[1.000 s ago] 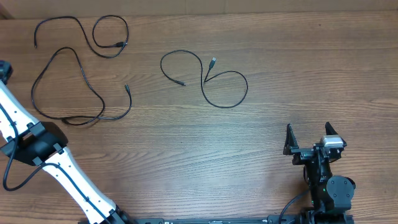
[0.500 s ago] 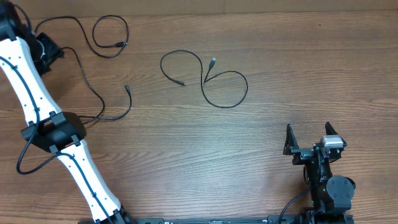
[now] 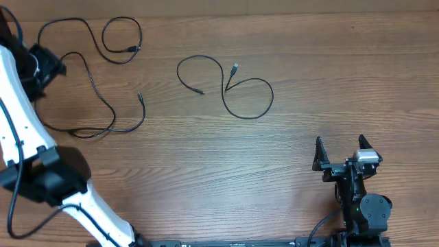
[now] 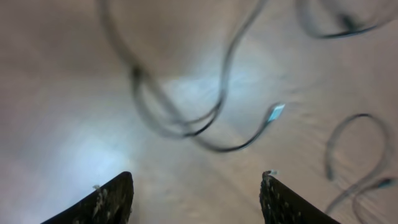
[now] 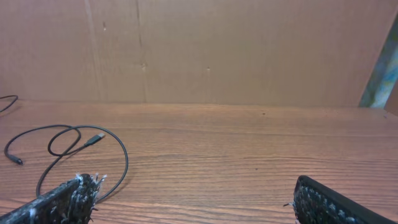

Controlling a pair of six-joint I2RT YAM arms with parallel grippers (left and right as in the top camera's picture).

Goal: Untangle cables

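Three thin black cables lie apart on the wooden table. One (image 3: 132, 49) curls at the top left, and a large loop (image 3: 140, 98) lies below it. A third (image 3: 235, 68) sits at the centre. My left gripper (image 3: 46, 64) hangs over the large loop's left side, and its arm hides part of that loop. In the blurred left wrist view the left gripper (image 4: 198, 182) is open with nothing between its fingers, and cable curves (image 4: 186, 127) lie ahead of it. My right gripper (image 3: 339, 156) stands open at the lower right, far from the cables. The right wrist view shows the right gripper (image 5: 199, 202) open and the centre cable (image 5: 81, 140) ahead on the left.
The white left arm (image 3: 27, 137) runs along the table's left edge down to its base at the bottom. A cardboard wall (image 5: 199, 50) stands behind the table's far edge. Bare wood (image 3: 309, 75) spans the right half between the centre cable and the right arm.
The left arm swung in from the far left, bringing its gripper over the large loop; over the last half second its elbow dropped down and left. The cables and right arm have not moved.
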